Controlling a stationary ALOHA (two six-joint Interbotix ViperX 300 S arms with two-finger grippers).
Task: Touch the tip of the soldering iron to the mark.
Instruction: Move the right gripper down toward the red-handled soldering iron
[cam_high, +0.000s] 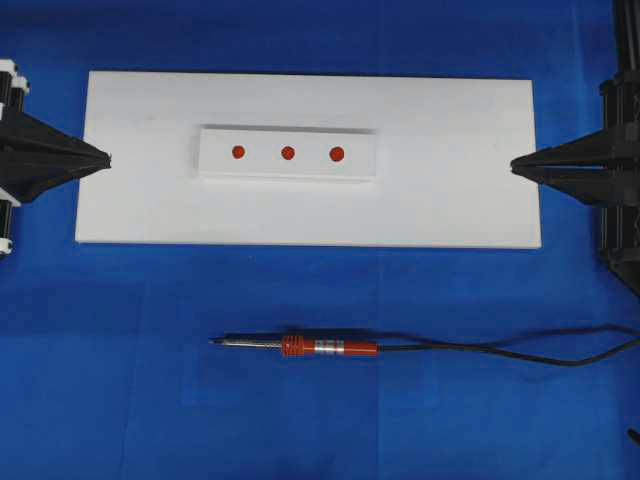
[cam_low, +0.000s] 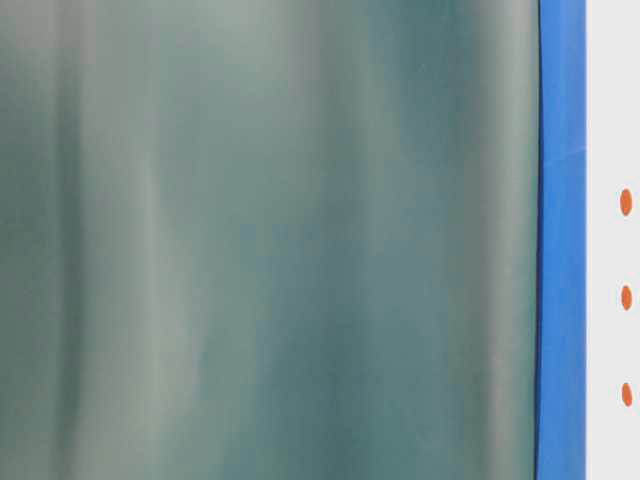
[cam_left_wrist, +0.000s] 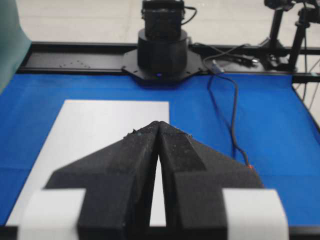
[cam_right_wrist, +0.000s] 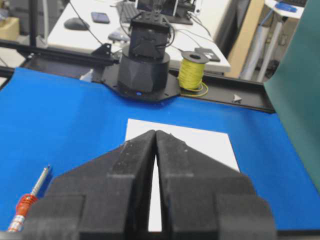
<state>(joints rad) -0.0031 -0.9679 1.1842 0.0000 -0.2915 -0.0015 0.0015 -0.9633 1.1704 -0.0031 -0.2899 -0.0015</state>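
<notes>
Down on the blue table (cam_high: 120, 400): soldering iron (cam_high: 300, 347), red-orange handle, silver band, dark pointed shaft, black cord. Left end effector (cam_high: 105, 158) clenched, empty; right end effector (cam_high: 515, 165) likewise.

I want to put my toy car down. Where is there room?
Bare white board lies on both sides of the raised strip. Blue cloth is free left of the soldering iron. Its cord crowds the right.

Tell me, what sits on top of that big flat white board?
On the flat white rectangular board sits a raised white strip printed with three round red dots; the centre dot is the mark. Whatever lies beneath the strip is covered.
</notes>
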